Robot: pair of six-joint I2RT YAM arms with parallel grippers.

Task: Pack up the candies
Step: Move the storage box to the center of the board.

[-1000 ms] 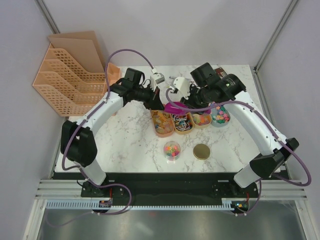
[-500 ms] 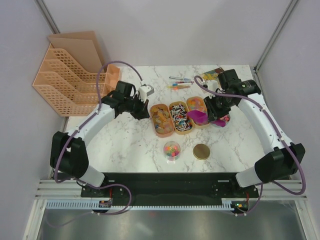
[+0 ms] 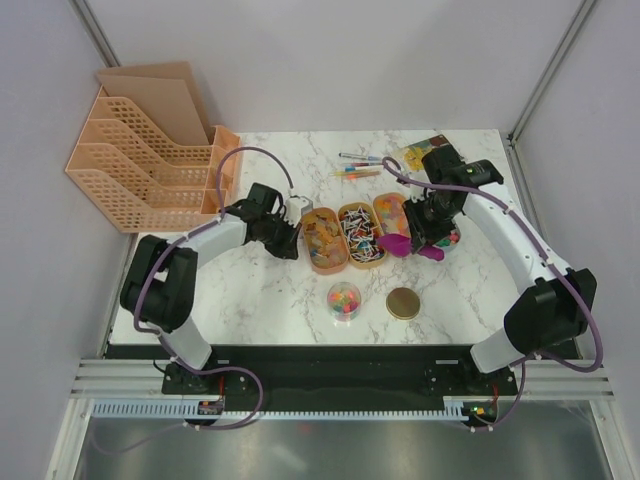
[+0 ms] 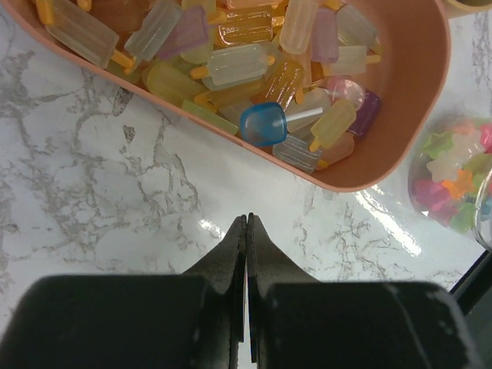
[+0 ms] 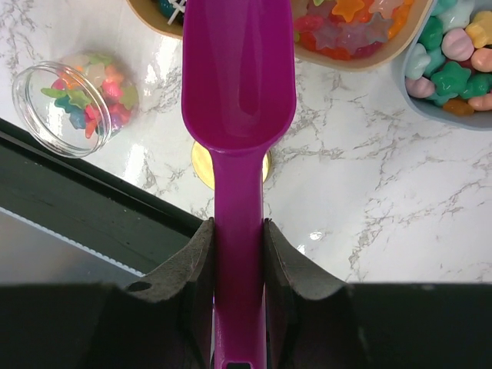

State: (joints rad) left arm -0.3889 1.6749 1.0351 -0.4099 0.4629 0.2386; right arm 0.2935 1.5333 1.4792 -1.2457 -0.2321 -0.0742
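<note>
Candies [image 3: 325,243] lie heaped in three peach trays [image 3: 327,270] at mid-table, with pastel pieces in a grey-blue bowl [image 5: 419,104] at the row's 3 o'clock end. More sit in a clear jar [image 3: 343,299] at the trays' 6 o'clock. A gold lid [image 3: 404,303] rests at the jar's 3 o'clock.

The left pincer [image 4: 247,223] is pressed together and holds nothing. It is over bare marble table [image 4: 115,169] at 9 o'clock of the leftmost tray. In its wrist view the yellow popsicle-shaped sweets [image 4: 254,61] lie at 12 o'clock, just beyond its tips and apart from them.

The right pincer [image 5: 239,231] pinches the handle of a purple scoop [image 5: 238,77], whose bowl points to 9 o'clock above the table. From that pincer, orange star candies [image 5: 346,27] lie at 11 o'clock, the pastel bowl at 2 o'clock and the jar at 8 o'clock, none touching the scoop.

Thin pens [image 3: 357,165] lie at the trays' 12 o'clock. Peach file racks [image 3: 140,160] stand at the table's 10 o'clock.
</note>
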